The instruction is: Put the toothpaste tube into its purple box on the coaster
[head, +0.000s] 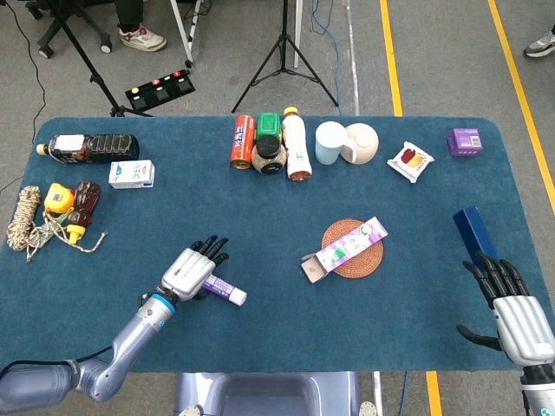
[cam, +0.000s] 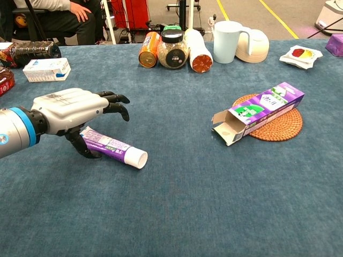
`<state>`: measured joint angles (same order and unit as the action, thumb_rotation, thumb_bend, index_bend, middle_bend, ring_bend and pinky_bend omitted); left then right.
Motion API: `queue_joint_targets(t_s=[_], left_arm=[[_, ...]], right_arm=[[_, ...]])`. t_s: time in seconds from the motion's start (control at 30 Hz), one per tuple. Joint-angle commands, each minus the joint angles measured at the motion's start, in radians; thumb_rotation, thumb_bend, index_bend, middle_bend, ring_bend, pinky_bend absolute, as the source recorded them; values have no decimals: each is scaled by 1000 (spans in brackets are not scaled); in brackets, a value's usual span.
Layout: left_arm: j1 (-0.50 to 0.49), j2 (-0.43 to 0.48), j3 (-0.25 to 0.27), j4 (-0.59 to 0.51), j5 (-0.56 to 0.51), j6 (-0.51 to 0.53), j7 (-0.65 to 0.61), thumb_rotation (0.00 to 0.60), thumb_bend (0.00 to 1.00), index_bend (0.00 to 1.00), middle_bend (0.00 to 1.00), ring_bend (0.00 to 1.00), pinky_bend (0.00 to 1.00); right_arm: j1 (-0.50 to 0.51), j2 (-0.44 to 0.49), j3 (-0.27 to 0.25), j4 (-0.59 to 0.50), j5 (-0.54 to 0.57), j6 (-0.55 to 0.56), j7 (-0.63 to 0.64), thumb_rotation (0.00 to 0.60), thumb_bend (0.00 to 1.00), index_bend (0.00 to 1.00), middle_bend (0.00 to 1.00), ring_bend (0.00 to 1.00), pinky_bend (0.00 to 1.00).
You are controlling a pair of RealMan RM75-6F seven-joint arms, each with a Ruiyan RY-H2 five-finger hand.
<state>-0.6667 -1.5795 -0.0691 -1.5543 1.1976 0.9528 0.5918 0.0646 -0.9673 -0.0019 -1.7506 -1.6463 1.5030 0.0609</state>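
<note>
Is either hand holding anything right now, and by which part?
Nothing is lifted. The left hand hovers over the crimped end of the toothpaste tube; any grip cannot be told. The right hand is empty.

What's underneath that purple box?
The purple box lies across a round woven coaster, its open end overhanging onto the blue table. The coaster's middle is hidden by the box.

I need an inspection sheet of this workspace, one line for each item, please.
Surface: blue cloth table.
Job's things: toothpaste tube lies flat; purple box lies across the coaster, flap end open.
Clutter: bottles and jar, mug, snack packet, rope, blue box.
Hands: left hand over the tube's tail, fingers curling; grip cannot be told. Right hand open, holds nothing.
Cables: some on the floor behind the table.
Surroundings: tripod, seated person.
</note>
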Motion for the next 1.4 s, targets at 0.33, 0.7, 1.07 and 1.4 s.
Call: queue_joint_targets(t_s=[0.33,0.7,1.07,1.4], left_arm=[[-24,-23,0,7,-45,-1,55,600,177,370,224,176,354],[-18,-54,14,43,3,68,81,600,201,584,443,383,495],[-4,-63,21,65,47,110,56,600,245,675,539,493,602],[27,48,-16,4,56,156,-52,600,246,685,546,499,617]], right_arm=[[0,2,-1,-1,-1,0,5,600,56,87,11,0,12],[1,3,-3,-1,-4,-1,8,600,56,87,11,0,12],[2,3,-3,0,-4,-3,10,600,55,86,11,0,12],[11,-7,-1,2,7,-23,-5,600,58,88,11,0,12]])
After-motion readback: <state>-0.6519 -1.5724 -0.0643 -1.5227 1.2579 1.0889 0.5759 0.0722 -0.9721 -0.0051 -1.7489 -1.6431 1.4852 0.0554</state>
